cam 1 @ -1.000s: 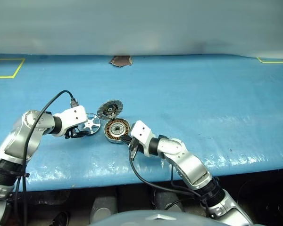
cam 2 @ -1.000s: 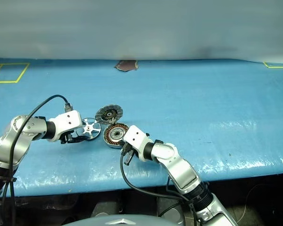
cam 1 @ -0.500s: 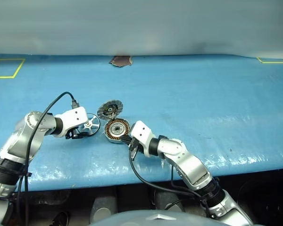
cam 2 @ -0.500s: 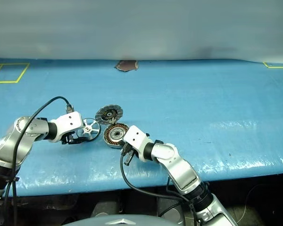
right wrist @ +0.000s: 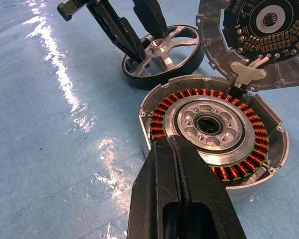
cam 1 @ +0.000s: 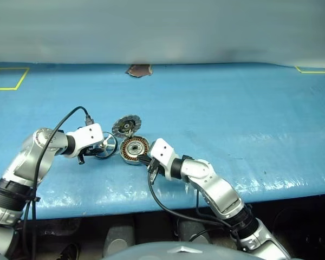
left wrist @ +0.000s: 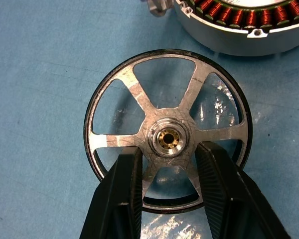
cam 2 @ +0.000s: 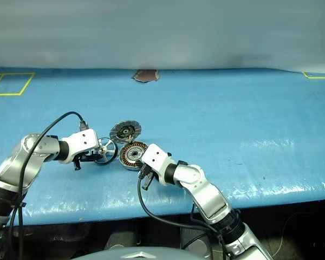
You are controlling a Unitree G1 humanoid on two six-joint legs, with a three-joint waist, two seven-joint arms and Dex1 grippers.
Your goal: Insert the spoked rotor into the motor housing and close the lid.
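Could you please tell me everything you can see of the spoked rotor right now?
The spoked rotor is a shiny silver metal wheel with a dark outer rim, six flat spokes and a round hub with a brass-coloured bore. It lies flat on the blue table, close beside the motor housing on the robot's left, apart from it. The left gripper reaches down into it, one black finger on each side of the hub. It is not yet in the housing.

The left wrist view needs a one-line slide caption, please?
Left gripper straddling the spoked rotor hub, beside the motor housing.
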